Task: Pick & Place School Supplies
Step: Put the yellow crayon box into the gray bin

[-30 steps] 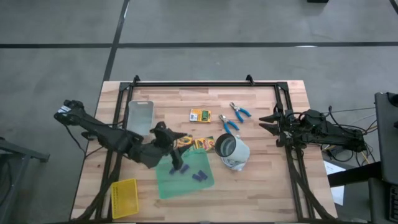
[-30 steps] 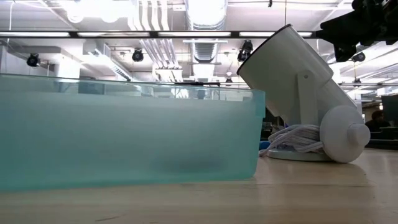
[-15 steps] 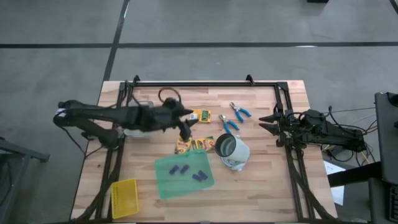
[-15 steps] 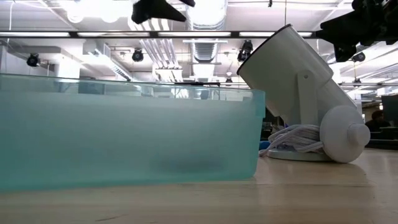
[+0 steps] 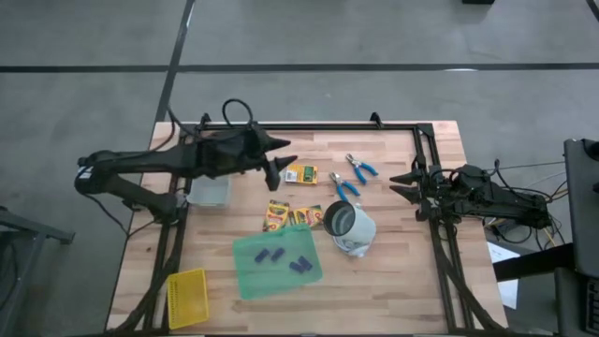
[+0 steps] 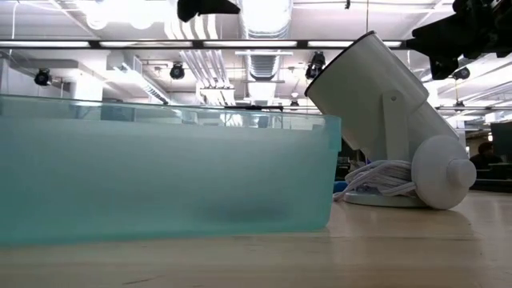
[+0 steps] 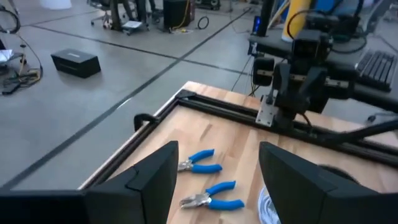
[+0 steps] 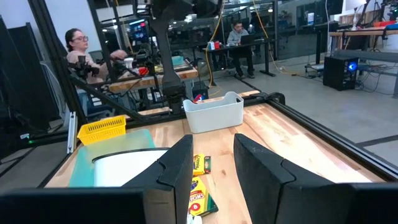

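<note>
Crayon box [image 5: 300,173] lies well below open, empty left hand [image 5: 281,161]

A grey concrete floor [image 5: 374,37] surrounds the pale wooden table [image 5: 393,271], crossed by dark seams along the top and upper left of the overhead frame. In the low view, bright strip lights [image 6: 120,44] and white ducts [image 6: 264,24] run along an open ceiling. In the right wrist view, two seated people [image 8: 81,53] work at cluttered desks [image 8: 242,46] at upper left and upper centre.
</note>
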